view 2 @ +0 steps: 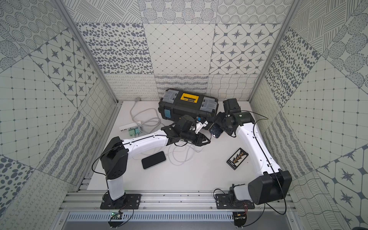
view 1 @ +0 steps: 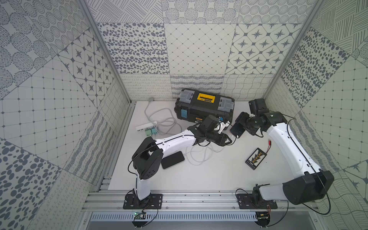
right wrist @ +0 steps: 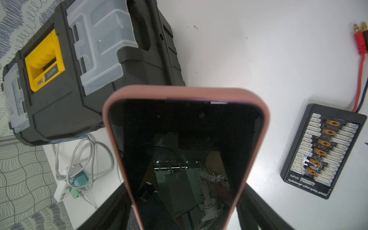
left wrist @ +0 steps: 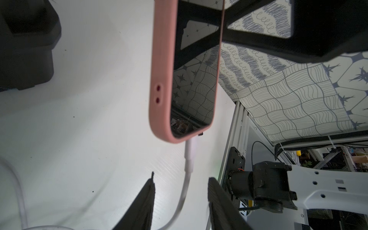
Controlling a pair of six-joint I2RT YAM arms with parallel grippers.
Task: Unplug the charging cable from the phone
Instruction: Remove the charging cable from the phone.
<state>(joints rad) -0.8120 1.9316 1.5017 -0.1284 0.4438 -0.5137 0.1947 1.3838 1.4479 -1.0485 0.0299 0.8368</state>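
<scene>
Phone (right wrist: pixel 179 159) screen is dark; toolbox (right wrist: pixel 59 111) reads "deli", charging board (right wrist: pixel 326 151) "KePaQi".

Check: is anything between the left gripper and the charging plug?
Nothing visible. The left gripper holds its jaws open astride the white cable, just short of the plug, which is seated in the pink-cased phone.

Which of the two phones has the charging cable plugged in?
The pink-cased phone in the right gripper, white cable in its end; the dark phone lies flat.
</scene>
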